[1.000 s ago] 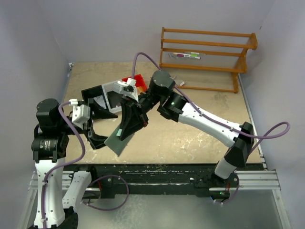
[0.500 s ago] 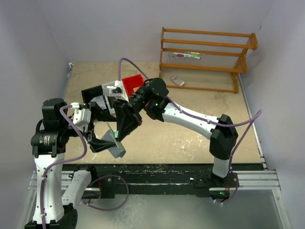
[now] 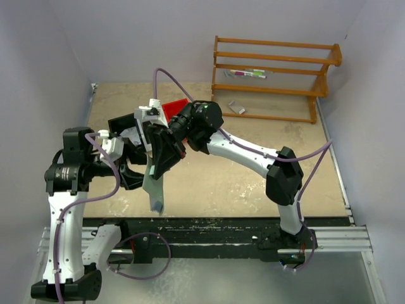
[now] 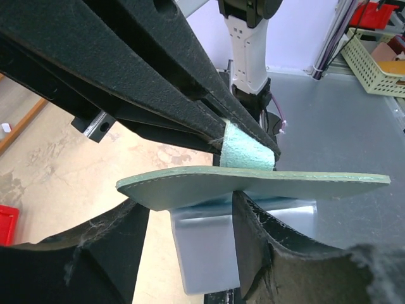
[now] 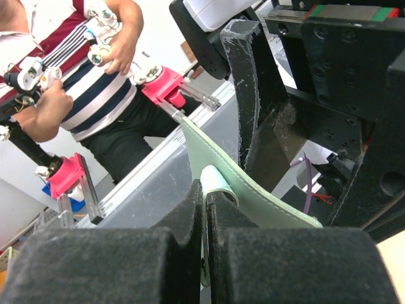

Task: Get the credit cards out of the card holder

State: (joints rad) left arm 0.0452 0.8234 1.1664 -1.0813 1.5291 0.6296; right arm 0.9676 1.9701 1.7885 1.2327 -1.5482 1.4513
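My right gripper point(image 3: 162, 157) is shut on the top of the grey-green card holder point(image 3: 154, 182), which hangs almost upright above the table's near edge. A light blue credit card point(image 3: 157, 204) sticks out of its lower end. In the left wrist view the card holder point(image 4: 266, 180) lies edge-on, and the card point(image 4: 202, 250) pokes out below it. My left gripper point(image 4: 190, 212) is open and straddles that card. One of its fingers point(image 4: 262, 247) overlaps the card, and a gap shows on the other side. In the right wrist view my right gripper point(image 5: 205, 196) pinches the holder point(image 5: 253, 190).
A wooden rack point(image 3: 275, 76) stands at the back right with a small grey scrap point(image 3: 236, 107) under it. A red bin point(image 3: 176, 107) and a black bin point(image 3: 122, 125) sit behind the grippers. The black table rail point(image 3: 215, 231) runs just below the holder.
The right arm turned the card holder a little, and it now hangs steeper. The left gripper stayed about where it was, and its jaws narrowed around the card.
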